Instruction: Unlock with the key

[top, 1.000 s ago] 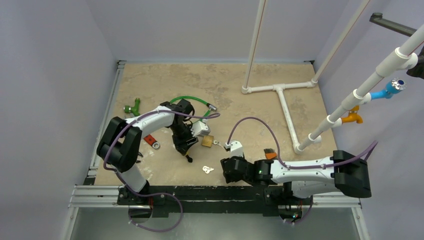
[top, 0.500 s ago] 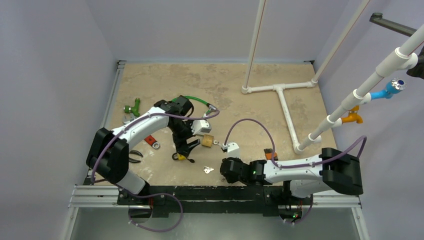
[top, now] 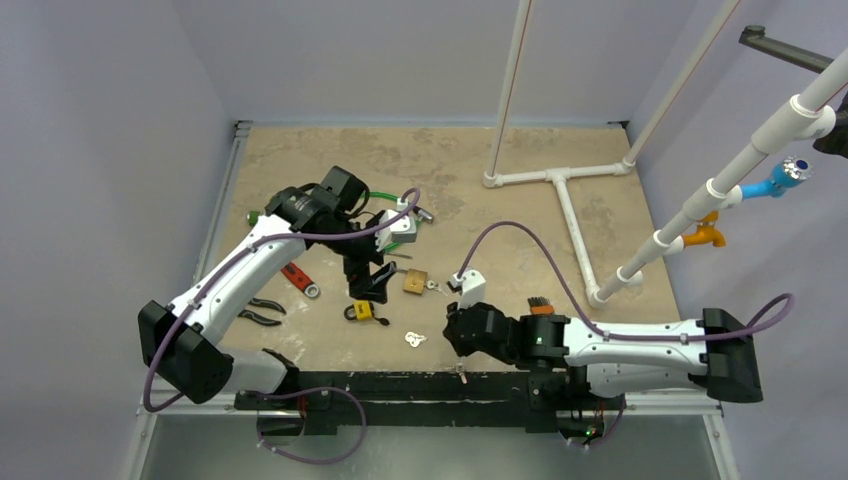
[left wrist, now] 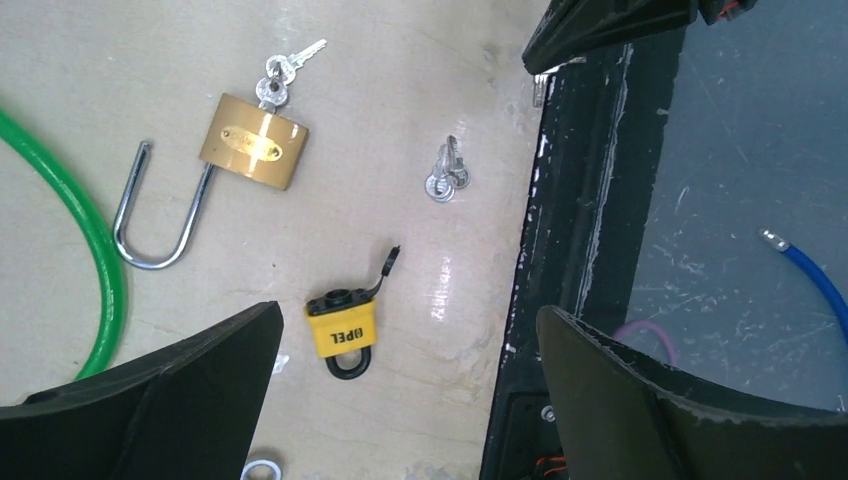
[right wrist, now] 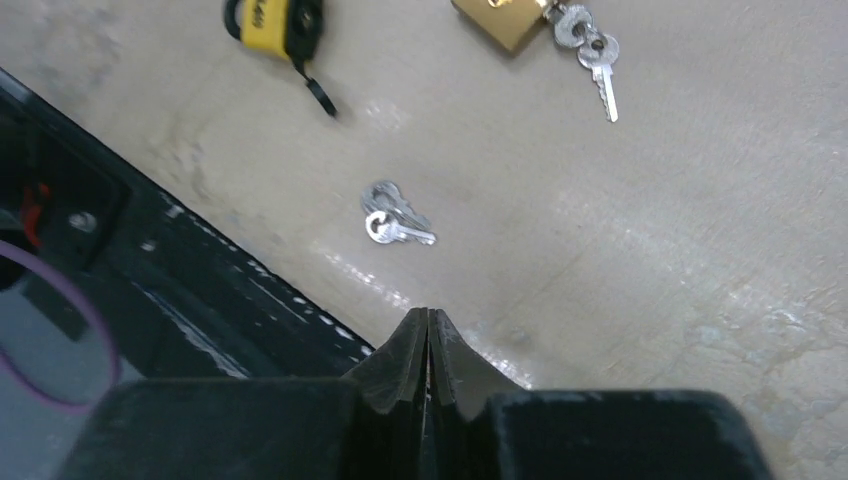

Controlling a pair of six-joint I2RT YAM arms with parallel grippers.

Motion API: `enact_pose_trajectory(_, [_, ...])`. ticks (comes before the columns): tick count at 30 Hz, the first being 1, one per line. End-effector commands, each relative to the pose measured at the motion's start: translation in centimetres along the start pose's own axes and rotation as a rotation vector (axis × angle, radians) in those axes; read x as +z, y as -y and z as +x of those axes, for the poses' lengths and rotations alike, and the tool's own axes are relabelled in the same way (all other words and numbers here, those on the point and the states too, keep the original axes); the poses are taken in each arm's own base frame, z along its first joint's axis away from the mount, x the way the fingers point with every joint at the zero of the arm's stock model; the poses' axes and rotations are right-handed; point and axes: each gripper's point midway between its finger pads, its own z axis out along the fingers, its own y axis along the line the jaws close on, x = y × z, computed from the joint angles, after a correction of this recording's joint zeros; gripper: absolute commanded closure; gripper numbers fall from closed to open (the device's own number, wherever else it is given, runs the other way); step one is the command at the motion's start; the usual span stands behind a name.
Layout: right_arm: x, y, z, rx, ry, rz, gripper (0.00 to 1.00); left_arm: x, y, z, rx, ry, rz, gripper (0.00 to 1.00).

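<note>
A brass padlock (left wrist: 250,142) lies flat on the table with its steel shackle (left wrist: 150,215) swung open. A key (left wrist: 272,88) on a small ring sticks in its keyhole. In the top view the brass padlock (top: 415,282) lies between the two arms. My left gripper (left wrist: 408,315) hangs wide open above the table, holding nothing. A small yellow padlock (left wrist: 343,330) lies below it. My right gripper (right wrist: 428,312) is shut and empty. It sits low near the table's front edge, short of a loose pair of keys (right wrist: 395,222).
A green cable (left wrist: 70,230) curves behind the brass padlock. Pliers (top: 258,312), a red-handled tool (top: 300,281) and a green fitting (top: 262,215) lie to the left. An orange brush (top: 540,305) and a white pipe frame (top: 565,195) are to the right. The black front rail (left wrist: 560,250) borders the table.
My left gripper opened wide and rose, leaving the yellow padlock on the table. My right gripper closed, and that arm's elbow swung out to the right.
</note>
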Motion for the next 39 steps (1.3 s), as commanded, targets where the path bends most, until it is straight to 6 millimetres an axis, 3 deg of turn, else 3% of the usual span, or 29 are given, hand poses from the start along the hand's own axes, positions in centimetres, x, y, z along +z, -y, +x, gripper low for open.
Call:
enact_pose_trajectory(1, [-1.7,-0.6,-2.8,-0.018,0.045,0.001,0.82,0.2,1.2,-0.5,-0.015,0.034,0.078,0.00])
enact_pose_trajectory(3, [-1.7,0.0,-1.0,-0.008,-0.031,0.029,0.61,0.2,1.3,-0.2,-0.015,0.027,0.079,0.00])
enact_pose_trajectory(4, [-1.6,0.1,0.4,0.010,-0.080,0.034,0.57,0.2,1.4,-0.1,-0.010,0.030,0.077,0.00])
enact_pose_trajectory(9, [-1.6,-0.3,5.6,0.061,-0.184,0.046,0.53,-0.2,1.6,-0.1,0.002,0.037,0.061,0.00])
enact_pose_trajectory(15, [-0.9,0.2,6.6,0.078,-0.184,0.072,0.54,-0.5,1.7,0.4,0.009,0.017,0.050,0.00])
enact_pose_trajectory(29, [0.2,1.7,9.4,0.070,-0.237,0.102,0.67,-0.9,1.6,-0.3,0.000,0.043,0.027,0.00])
enact_pose_trajectory(32, [0.7,1.4,9.5,0.069,-0.232,0.099,0.76,-0.9,1.4,-0.2,-0.005,0.043,0.013,0.00])
enact_pose_trajectory(35, [1.1,1.2,9.2,0.068,-0.215,0.095,0.97,-0.8,1.3,0.0,-0.008,0.042,0.006,0.00])
enact_pose_trajectory(39, [0.8,0.9,8.2,0.076,-0.179,0.074,1.00,-0.2,1.9,0.2,-0.007,0.062,0.044,0.00])
